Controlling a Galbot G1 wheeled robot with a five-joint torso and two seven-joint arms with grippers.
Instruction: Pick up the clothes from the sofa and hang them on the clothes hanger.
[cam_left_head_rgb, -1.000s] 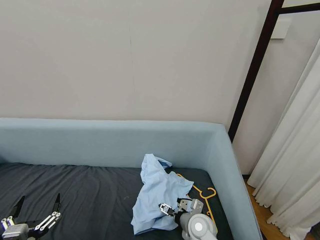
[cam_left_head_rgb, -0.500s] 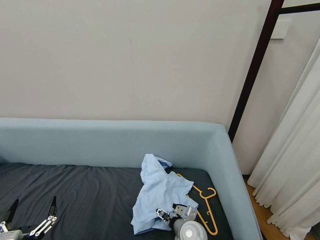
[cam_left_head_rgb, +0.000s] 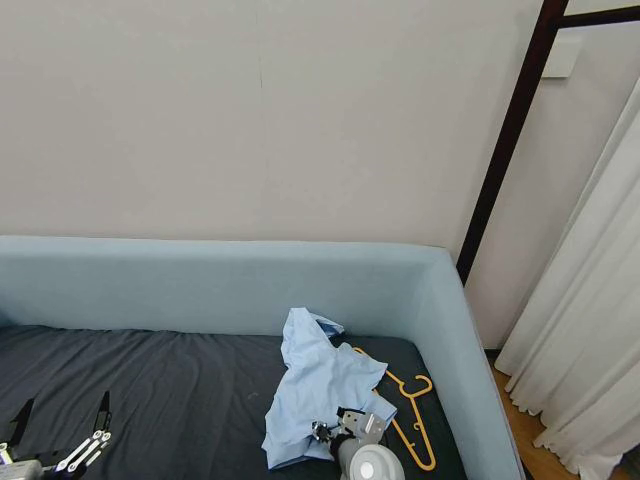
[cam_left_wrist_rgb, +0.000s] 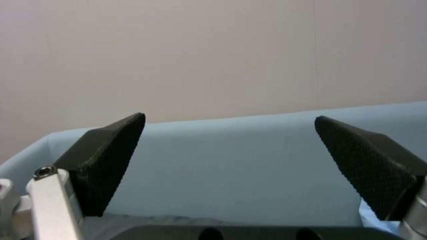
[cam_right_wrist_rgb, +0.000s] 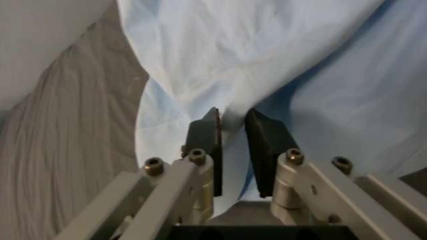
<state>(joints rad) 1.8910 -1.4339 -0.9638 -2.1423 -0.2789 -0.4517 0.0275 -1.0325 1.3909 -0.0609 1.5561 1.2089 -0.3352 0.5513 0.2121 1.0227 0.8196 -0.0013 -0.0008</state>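
Head view: we are finding the blue shirt lying crumpled at the right end of the sofa, its length running from the backrest toward us, with an orange hanger just beside it. The right gripper is sitting on the shirt's near edge, while the left gripper is hanging well apart.

Left wrist view: the left gripper is standing wide, holding nothing.

Right wrist view: the right gripper is pinching narrowly on a shirt fold.
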